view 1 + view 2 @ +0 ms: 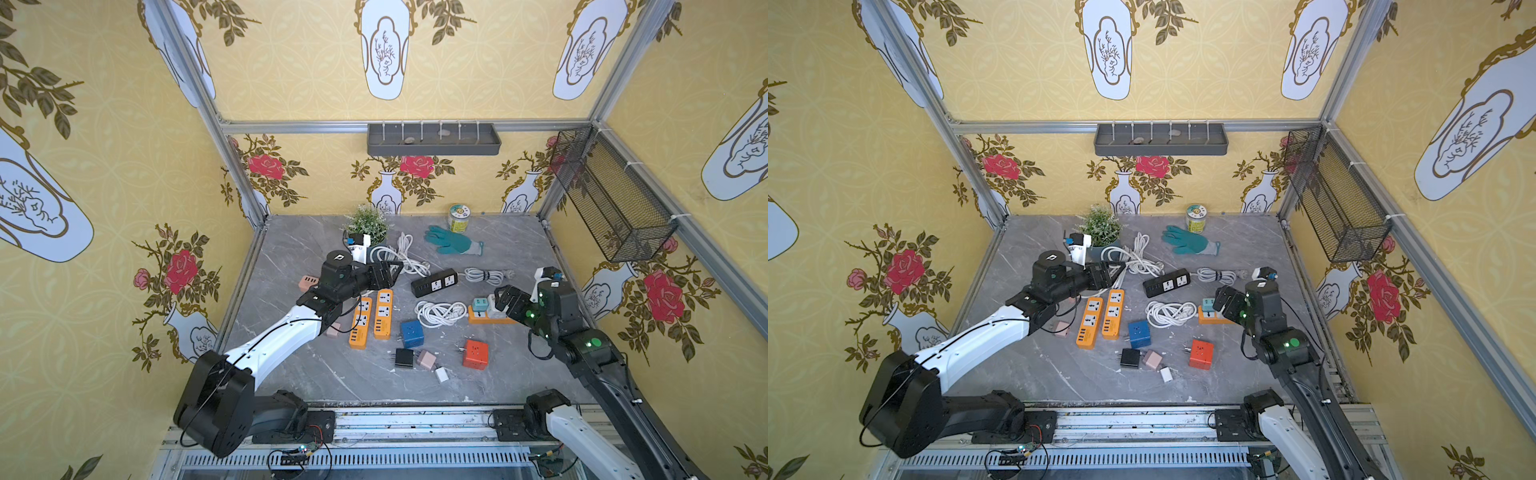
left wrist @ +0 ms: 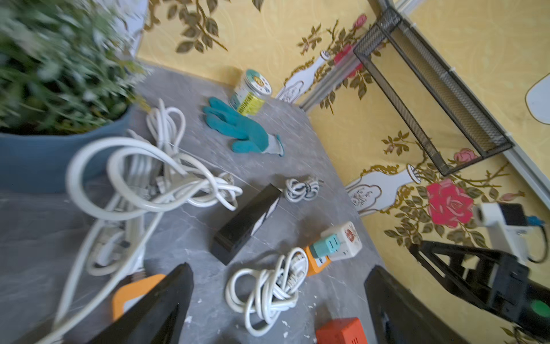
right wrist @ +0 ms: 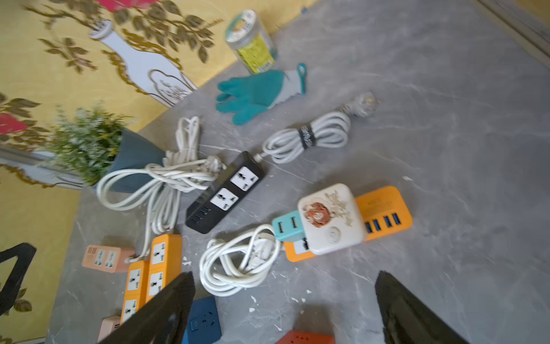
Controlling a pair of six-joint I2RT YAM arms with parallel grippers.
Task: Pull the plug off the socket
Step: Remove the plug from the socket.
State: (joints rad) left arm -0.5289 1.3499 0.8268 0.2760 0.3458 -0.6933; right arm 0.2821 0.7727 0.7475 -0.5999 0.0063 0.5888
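Note:
An orange socket strip [image 3: 384,213] lies at the table's right side, also seen in both top views [image 1: 478,318] [image 1: 1204,318]. A white cube plug [image 3: 330,219] with a flower print sits on it, and a teal charger plug [image 3: 287,227] [image 2: 326,245] sticks out beside the cube. My right gripper [image 1: 505,301] [image 3: 285,280] hovers just above and to the right of them, open and holding nothing. Farther left, my left gripper [image 1: 388,272] [image 2: 279,269] hangs open and empty over the white cables, well away from the strip.
Two orange strips [image 1: 372,316], a black strip [image 1: 434,282], a blue cube [image 1: 411,332], a red cube [image 1: 476,353] and small adapters [image 1: 415,358] lie mid-table. Coiled white cables [image 1: 440,312] [image 1: 405,257], a teal glove [image 1: 453,241], a jar [image 1: 458,217] and a plant [image 1: 368,224] stand behind. A wire basket [image 1: 602,195] hangs on the right wall.

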